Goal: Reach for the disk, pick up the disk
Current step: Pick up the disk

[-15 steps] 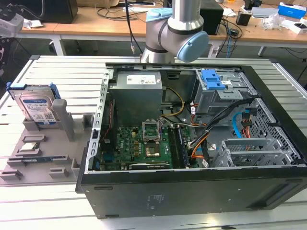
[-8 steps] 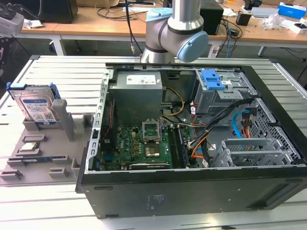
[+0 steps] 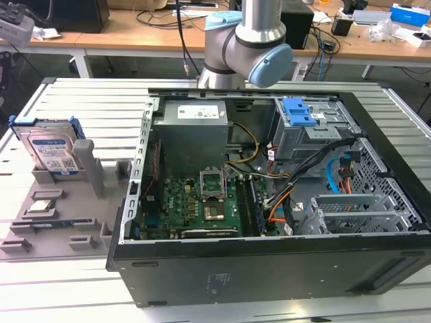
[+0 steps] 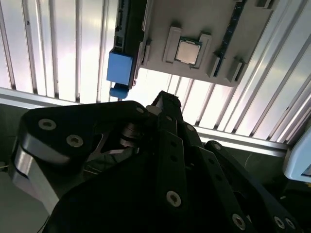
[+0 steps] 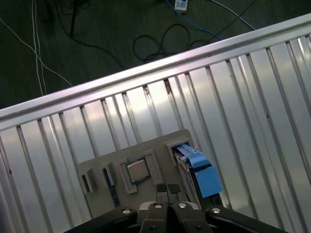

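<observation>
A ribbed metal worktop (image 3: 81, 94) carries everything. In the exterior view its biggest load is an open computer case (image 3: 269, 269), lying on its side with its board, cables and drive cage exposed. The robot arm (image 3: 249, 40) rises at the case's twelve o'clock, at the far edge of the worktop.

At about nine o'clock from the case sits a grey holder (image 3: 87, 168) with several pockets, resting flat on the worktop and apart from the case. Both wrist views look down on this holder (image 4: 160, 24) (image 5: 146, 150).

The disk (image 3: 50, 151) stands upright on its edge in a slot at the holder's far end, at roughly ten o'clock from the case. Its labelled face is turned toward the exterior camera and its blue bracket wraps the edges. In both wrist views the disk (image 4: 120, 68) (image 5: 199, 167) shows edge-on, its blue bracket end the clearest part.

The tool (image 5: 167, 188) (image 4: 163, 98) hangs above the holder, near the disk but apart from it. In the first wrist view its two fingertips are pressed together, with nothing between them.

A small silver chip (image 3: 44, 206) (image 4: 187, 51) (image 5: 137, 171) lies flat in a square pocket of the holder, at about six o'clock from the disk in the exterior view.
</observation>
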You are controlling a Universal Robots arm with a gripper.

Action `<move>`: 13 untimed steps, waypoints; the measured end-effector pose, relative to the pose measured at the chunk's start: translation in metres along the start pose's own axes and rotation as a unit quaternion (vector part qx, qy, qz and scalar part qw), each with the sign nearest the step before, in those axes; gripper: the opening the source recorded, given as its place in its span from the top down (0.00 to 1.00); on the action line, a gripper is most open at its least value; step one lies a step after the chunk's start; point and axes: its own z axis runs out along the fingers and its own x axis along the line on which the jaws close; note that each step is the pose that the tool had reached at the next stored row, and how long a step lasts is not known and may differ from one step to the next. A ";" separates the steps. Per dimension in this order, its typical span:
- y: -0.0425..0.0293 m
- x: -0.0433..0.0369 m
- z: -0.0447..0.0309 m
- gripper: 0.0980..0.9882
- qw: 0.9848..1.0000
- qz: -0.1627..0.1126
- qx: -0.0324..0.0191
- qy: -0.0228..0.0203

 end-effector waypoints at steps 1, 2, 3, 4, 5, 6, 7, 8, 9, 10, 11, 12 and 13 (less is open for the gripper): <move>0.0000 0.0000 -0.0001 0.99 1.000 -0.007 0.000 0.000; 0.0000 0.0000 0.0000 0.99 1.000 -0.014 0.000 0.001; 0.0000 0.0000 0.0000 0.99 1.000 -0.019 0.000 0.001; 0.0000 0.0000 0.0000 0.99 1.000 -0.023 0.000 0.001; 0.0000 0.0000 0.0000 0.99 1.000 -0.031 0.000 0.001; 0.0000 0.0000 0.0000 0.99 0.999 -0.036 0.000 0.001; 0.0000 0.0000 0.0000 0.99 0.999 -0.040 0.000 0.002; 0.0000 0.0000 -0.0001 0.99 0.999 -0.043 0.000 0.002; 0.0000 0.0000 0.0000 0.99 0.999 -0.043 0.000 0.002; 0.0000 0.0000 -0.0001 0.99 0.999 -0.043 0.000 0.002; 0.0000 0.0000 0.0000 0.99 0.999 -0.043 0.000 0.002; 0.0000 0.0000 0.0000 0.98 0.999 -0.043 0.000 0.002; 0.0000 0.0000 0.0000 0.85 0.999 -0.043 0.000 0.002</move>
